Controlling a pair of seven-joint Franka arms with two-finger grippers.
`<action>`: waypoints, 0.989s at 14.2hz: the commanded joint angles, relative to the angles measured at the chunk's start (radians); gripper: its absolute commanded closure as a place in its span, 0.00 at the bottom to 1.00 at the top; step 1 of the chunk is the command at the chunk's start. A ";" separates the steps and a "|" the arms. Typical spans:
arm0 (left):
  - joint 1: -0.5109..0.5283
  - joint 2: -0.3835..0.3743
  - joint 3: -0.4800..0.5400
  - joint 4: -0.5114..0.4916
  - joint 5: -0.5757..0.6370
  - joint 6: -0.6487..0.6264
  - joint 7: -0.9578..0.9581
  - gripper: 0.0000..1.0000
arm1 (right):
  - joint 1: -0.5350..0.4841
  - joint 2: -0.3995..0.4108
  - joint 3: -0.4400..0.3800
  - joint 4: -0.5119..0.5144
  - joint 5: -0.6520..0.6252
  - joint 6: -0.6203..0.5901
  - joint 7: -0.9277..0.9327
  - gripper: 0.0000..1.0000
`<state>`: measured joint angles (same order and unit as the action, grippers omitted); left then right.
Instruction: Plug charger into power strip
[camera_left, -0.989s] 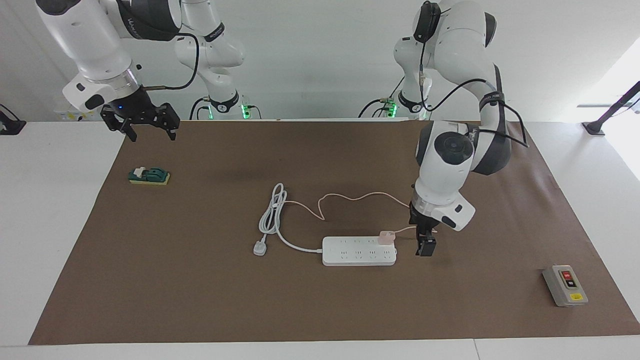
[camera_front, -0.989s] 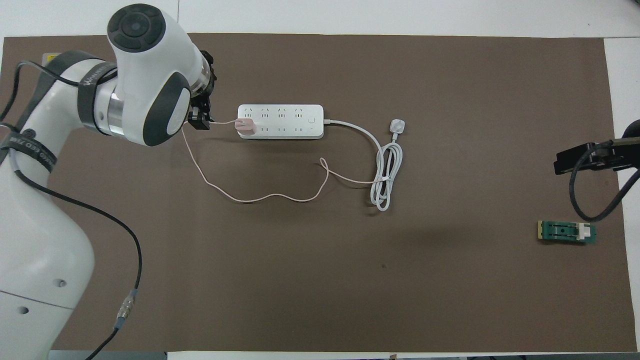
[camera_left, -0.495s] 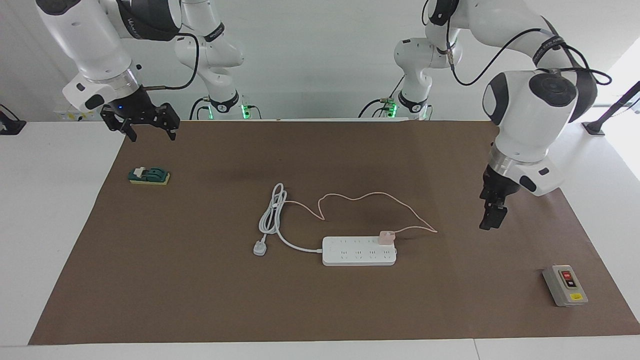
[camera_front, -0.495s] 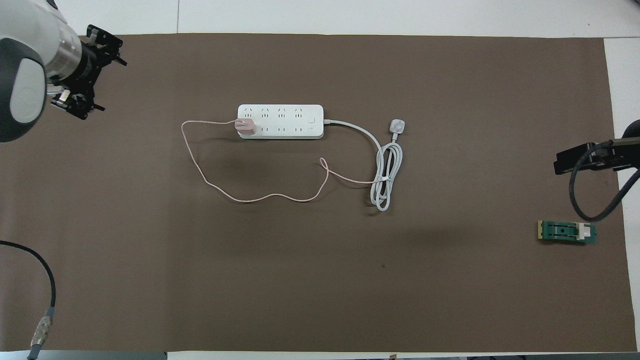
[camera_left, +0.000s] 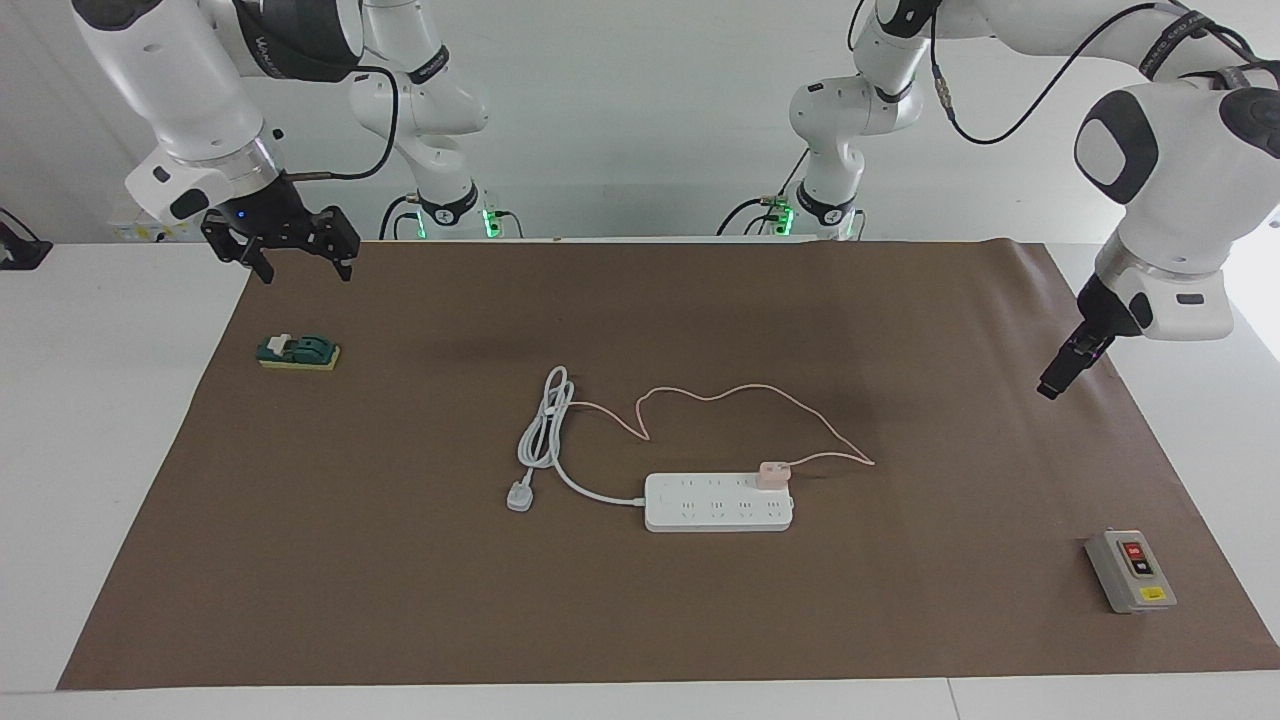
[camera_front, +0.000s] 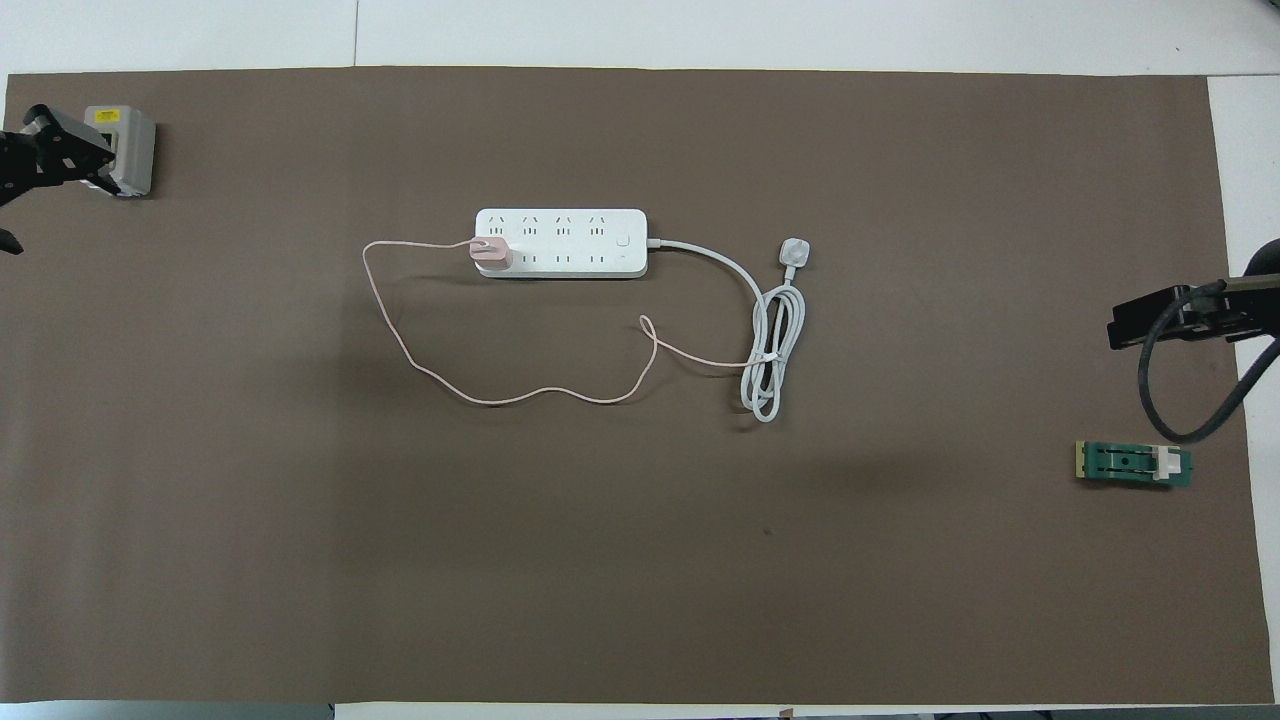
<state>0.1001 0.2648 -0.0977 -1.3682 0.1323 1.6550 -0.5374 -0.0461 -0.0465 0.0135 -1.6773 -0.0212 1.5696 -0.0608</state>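
Note:
The pale-pink charger (camera_left: 773, 472) sits plugged into the end socket of the white power strip (camera_left: 718, 503), at the strip's end toward the left arm. In the overhead view the charger (camera_front: 490, 253) stands on the strip (camera_front: 570, 243). Its thin pink cable (camera_left: 740, 392) lies looped on the mat, nearer to the robots than the strip. My left gripper (camera_left: 1058, 378) is empty and raised over the mat's edge at the left arm's end, well away from the charger. My right gripper (camera_left: 300, 268) is open and empty, and waits raised over the mat's corner at the right arm's end.
A grey box with red and black buttons (camera_left: 1130, 570) lies at the left arm's end. A green block on a yellow base (camera_left: 298, 351) lies below the right gripper. The strip's thick white cord (camera_left: 545, 430) is coiled, with its white plug (camera_left: 518, 495) loose on the brown mat (camera_left: 400, 600).
My left gripper has left the charger's side, risen and swung out to the left arm's end of the table. The charger stays in the strip. The right arm has not moved.

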 joint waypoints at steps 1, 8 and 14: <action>0.020 -0.045 -0.007 -0.034 0.004 -0.038 0.114 0.00 | -0.009 -0.018 0.008 -0.010 -0.003 -0.013 0.019 0.00; -0.033 -0.173 -0.014 -0.248 0.010 0.164 0.285 0.00 | -0.009 -0.018 0.008 -0.010 -0.003 -0.013 0.019 0.00; -0.074 -0.203 -0.022 -0.242 0.006 -0.017 0.304 0.00 | -0.009 -0.018 0.008 -0.010 -0.003 -0.013 0.018 0.00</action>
<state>0.0349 0.1008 -0.1242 -1.5747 0.1323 1.6644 -0.2534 -0.0461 -0.0465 0.0135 -1.6773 -0.0212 1.5696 -0.0608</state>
